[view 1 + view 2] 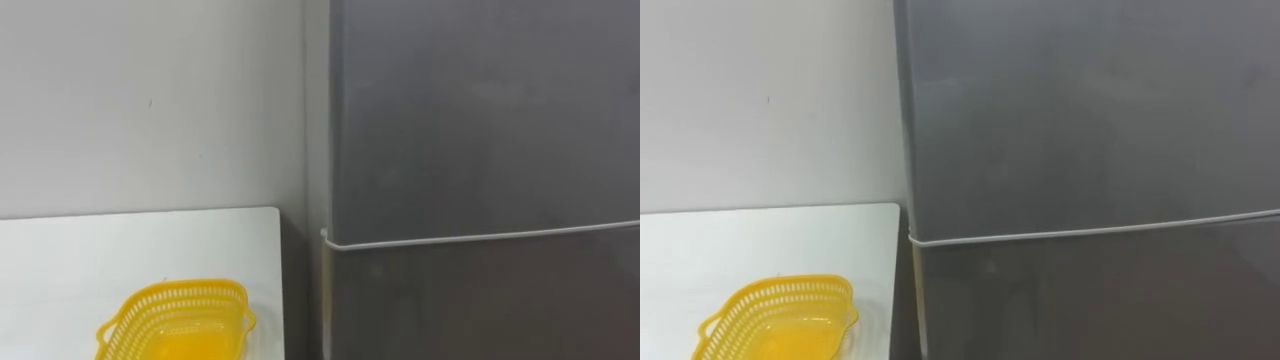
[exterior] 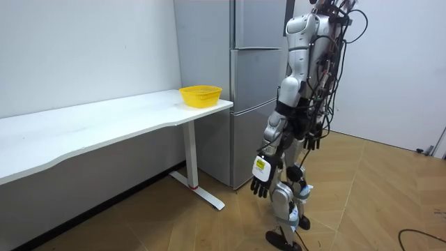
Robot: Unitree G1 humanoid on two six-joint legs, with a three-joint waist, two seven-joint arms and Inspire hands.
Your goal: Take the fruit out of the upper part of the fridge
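A grey three-door fridge stands straight ahead of me with all doors closed. A pale seam divides one door from the door below it. In the room view I stand upright facing the fridge, about a step from it. My left hand hangs open by my thigh on the side toward the table. My right hand hangs at my other hip, fingers loose and holding nothing.
A white table stands against the wall left of the fridge, its end almost touching it. An empty yellow mesh basket sits near that end. Wooden floor lies open behind me.
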